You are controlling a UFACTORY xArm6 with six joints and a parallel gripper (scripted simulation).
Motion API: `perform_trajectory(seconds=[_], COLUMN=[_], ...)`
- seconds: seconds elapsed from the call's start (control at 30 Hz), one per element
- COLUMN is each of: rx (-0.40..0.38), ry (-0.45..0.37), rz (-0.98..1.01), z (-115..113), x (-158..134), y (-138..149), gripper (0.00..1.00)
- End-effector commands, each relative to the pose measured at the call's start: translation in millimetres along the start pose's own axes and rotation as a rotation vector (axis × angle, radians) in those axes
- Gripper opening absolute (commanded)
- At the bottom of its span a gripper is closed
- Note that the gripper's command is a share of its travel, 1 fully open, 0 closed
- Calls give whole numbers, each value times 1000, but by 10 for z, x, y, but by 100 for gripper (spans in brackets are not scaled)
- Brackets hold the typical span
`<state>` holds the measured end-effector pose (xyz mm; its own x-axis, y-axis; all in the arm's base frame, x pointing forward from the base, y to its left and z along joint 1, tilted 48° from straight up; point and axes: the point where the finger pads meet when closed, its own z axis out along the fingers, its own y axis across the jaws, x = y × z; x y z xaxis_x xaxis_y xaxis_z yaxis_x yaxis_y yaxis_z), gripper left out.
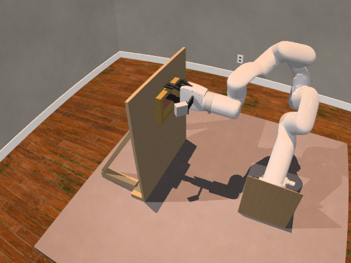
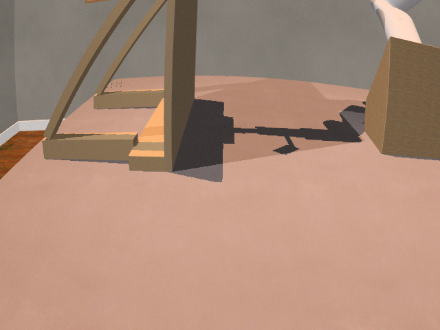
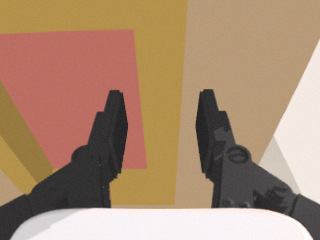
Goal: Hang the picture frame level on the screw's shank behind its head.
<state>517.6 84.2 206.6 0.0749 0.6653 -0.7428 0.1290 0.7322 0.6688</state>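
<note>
Black-fingered end effector [image 1: 173, 91] [image 3: 161, 107] opened about halfway, nothing gripped, one side bar of the yellow rectangular picture frame with pink centre [image 1: 159, 112] [image 3: 161, 100] bracketed between its fingers, frame set against the upright tan wooden board [image 1: 158, 147] [image 2: 181, 78] [image 3: 230, 65], screw hidden from sight.

Top view: brightly lit and sharp overall. The worktop [image 1: 158, 234] [image 2: 220, 248] carries dark, hard-edged shadows running between the upright board [image 1: 158, 136] [image 2: 181, 71] and the arm [image 1: 279, 158] [image 2: 401, 23]. The board's face is dim; its top edge is bright. Exterior view: the near edge of the worktop is evenly lit, and shadow outlines are stepped. Wrist view: flat, soft light, with faint grain; no strong glare noted.
</note>
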Motion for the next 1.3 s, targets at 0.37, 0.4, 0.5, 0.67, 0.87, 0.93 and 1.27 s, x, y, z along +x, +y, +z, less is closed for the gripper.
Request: perform_trajectory(seconds=[0.37, 0.4, 0.5, 0.67, 0.87, 0.93, 1.27], rx=[-2, -2, -2, -2, -2, -2, -2], ry=[-1, -1, -1, -1, -1, -1, -1], rz=[1, 1, 1, 1, 1, 1, 1], z=[5, 5, 4, -2, -16, -26, -112], x=[-5, -5, -5, -5, -5, -5, -5], y=[15, 15, 15, 15, 15, 15, 15], gripper=[50, 50, 50, 50, 50, 50, 50])
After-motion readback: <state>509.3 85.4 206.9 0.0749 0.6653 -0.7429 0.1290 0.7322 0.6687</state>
